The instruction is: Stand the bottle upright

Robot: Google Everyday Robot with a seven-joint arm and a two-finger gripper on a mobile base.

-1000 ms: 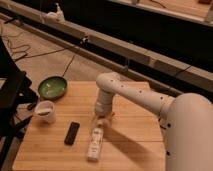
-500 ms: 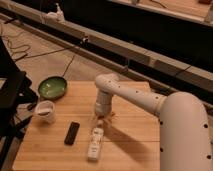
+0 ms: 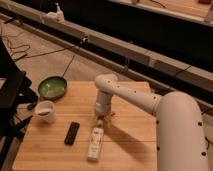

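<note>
The bottle (image 3: 95, 143) lies on its side on the wooden table (image 3: 130, 150), near the front middle. It is slim and pale, and its long axis points away from the camera. My gripper (image 3: 102, 119) hangs from the white arm (image 3: 135, 100), pointing down just above the bottle's far end. It is open and holds nothing. Whether the fingertips touch the bottle cannot be told.
A black remote (image 3: 72, 133) lies left of the bottle. A white mug (image 3: 45, 111) stands near the table's left edge, and a green pan (image 3: 52, 88) sits at the back left corner. A dark chair frame (image 3: 10, 100) stands left of the table.
The arm's large forearm has stayed in about the same place on the right. The gripper has stayed over the bottle's far end, and the bottle has not moved.
</note>
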